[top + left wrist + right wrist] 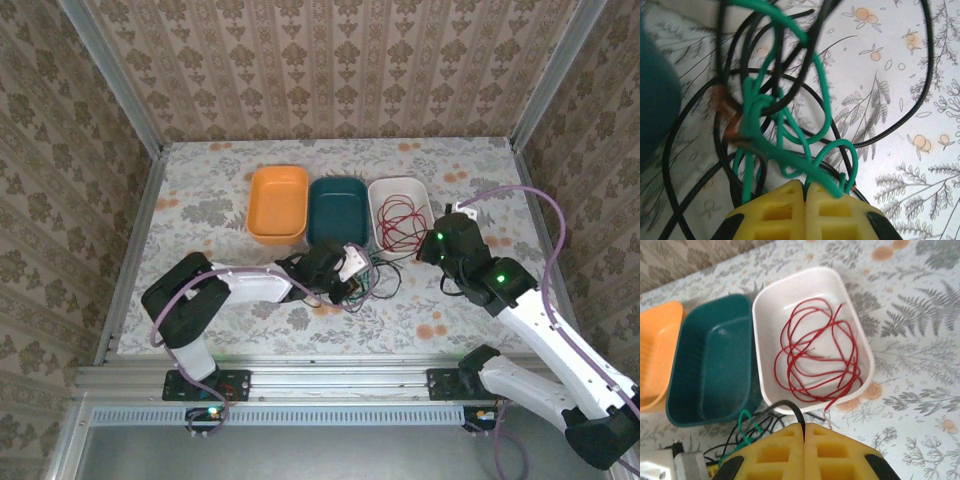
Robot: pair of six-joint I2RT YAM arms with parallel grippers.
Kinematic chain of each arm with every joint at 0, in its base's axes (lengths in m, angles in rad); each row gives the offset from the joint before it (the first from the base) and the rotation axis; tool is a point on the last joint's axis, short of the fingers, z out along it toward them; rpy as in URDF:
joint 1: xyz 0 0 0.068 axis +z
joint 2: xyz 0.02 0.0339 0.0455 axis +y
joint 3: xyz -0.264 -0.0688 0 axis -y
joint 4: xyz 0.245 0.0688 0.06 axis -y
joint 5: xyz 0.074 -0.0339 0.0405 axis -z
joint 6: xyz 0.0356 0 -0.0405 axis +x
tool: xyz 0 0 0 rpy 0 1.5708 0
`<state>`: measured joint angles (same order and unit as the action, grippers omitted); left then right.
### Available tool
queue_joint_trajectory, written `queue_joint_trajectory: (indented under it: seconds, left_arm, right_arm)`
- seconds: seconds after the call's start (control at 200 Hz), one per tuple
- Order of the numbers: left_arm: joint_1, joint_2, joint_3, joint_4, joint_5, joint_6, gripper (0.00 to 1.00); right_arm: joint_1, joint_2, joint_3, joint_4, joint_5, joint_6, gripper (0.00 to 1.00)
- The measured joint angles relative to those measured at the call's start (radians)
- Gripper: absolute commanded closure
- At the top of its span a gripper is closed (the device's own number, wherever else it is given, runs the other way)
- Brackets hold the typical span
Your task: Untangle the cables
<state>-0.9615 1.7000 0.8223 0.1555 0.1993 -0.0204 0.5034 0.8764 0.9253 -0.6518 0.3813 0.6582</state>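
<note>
Left arm [255, 283] and right arm [540, 330] share one build: white tubular links between bulky black joint housings; a thick purple cable [535, 192] loops loosely along each; two small green lights [438, 237] glow on the right arm's dark wrist joints; each base [480, 375] is black; the left gripper [805, 186] and right gripper [804, 427] carry yellow fingers [775, 455] moulded with rectangular recesses, with black parts at their outer corners.

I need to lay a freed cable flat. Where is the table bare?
Bare: left of the orange tray, and the far strip behind the three trays. Crowded: in front of the teal tray and white tray, where the cables lie tangled.
</note>
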Motion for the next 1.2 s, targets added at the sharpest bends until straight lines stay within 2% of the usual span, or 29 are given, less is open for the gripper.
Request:
queue_joint_trajectory:
  seconds: [0.155, 0.385, 0.53, 0.64, 0.715, 0.815, 0.9, 0.975, 1.2]
  left_arm:
    - [0.025, -0.060, -0.081, 0.014, -0.044, -0.046, 1.00]
    - [0.060, -0.105, -0.149, -0.001, -0.124, -0.120, 1.00]
    - [0.068, -0.122, -0.164, -0.008, -0.154, -0.140, 1.00]
    - [0.067, -0.125, -0.166, -0.009, -0.157, -0.142, 1.00]
    - [0.066, -0.125, -0.166, -0.009, -0.161, -0.141, 1.00]
    - [0.065, -0.125, -0.165, -0.009, -0.162, -0.141, 1.00]
    - [0.065, -0.125, -0.164, -0.011, -0.163, -0.141, 1.00]
    - [0.064, -0.125, -0.163, -0.013, -0.164, -0.140, 1.00]
    - [0.058, -0.125, -0.161, -0.014, -0.174, -0.140, 1.00]
  right_arm:
    - [-0.002, -0.021, 0.045, -0.031, 0.077, -0.025, 0.99]
    - [-0.044, -0.081, 0.130, -0.038, 0.321, -0.056, 0.99]
    - [-0.092, -0.110, 0.158, -0.030, 0.356, -0.099, 0.95]
    - [-0.103, -0.080, 0.161, 0.000, 0.234, -0.146, 0.84]
    - [-0.102, -0.013, 0.161, 0.023, 0.077, -0.156, 0.63]
    - [-0.074, 0.111, 0.140, 0.074, -0.141, -0.142, 0.45]
    - [-0.025, 0.211, 0.097, 0.108, -0.259, -0.124, 0.43]
    - [0.010, 0.281, 0.076, 0.102, -0.311, -0.098, 0.43]
    - [0.023, 0.336, 0.045, 0.085, -0.325, -0.031, 0.44]
